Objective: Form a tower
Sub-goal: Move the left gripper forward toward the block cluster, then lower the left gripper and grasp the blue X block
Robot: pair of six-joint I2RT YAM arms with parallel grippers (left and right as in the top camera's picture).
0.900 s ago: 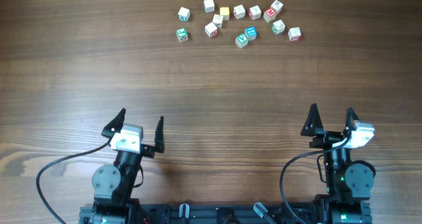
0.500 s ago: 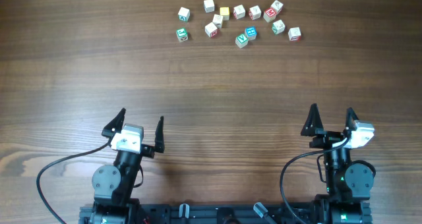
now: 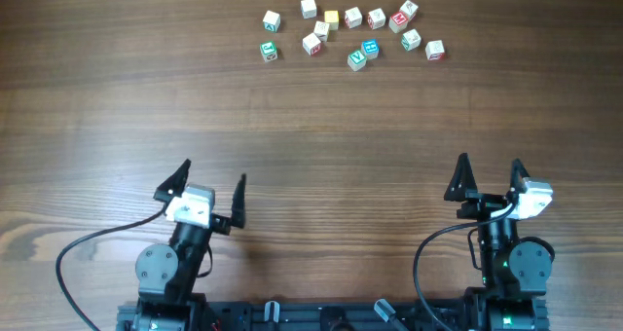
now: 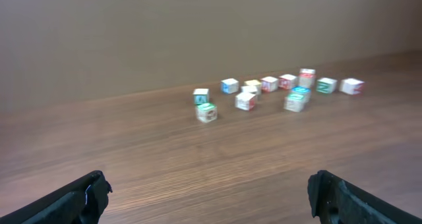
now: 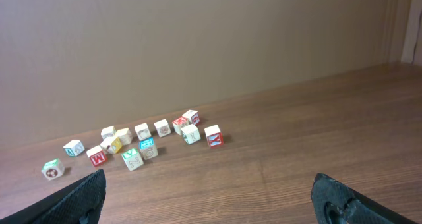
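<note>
Wooden table [image 3: 311, 127] bears letter cubes [image 3: 352, 18], faces blurred at left wrist; left gripper [image 3: 214, 172] and right gripper [image 3: 490, 163] gape empty.

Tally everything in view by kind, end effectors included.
Letter cubes: 14
End effectors: 2 (left end effector, right end effector)
Total: 16

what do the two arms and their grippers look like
The left arm and right arm are black with round joint housings. The left gripper and right gripper each have a white block at the wrist and two black, pointed jaws. A black cable loops out beside each arm; a small green light glows on the right arm.
</note>
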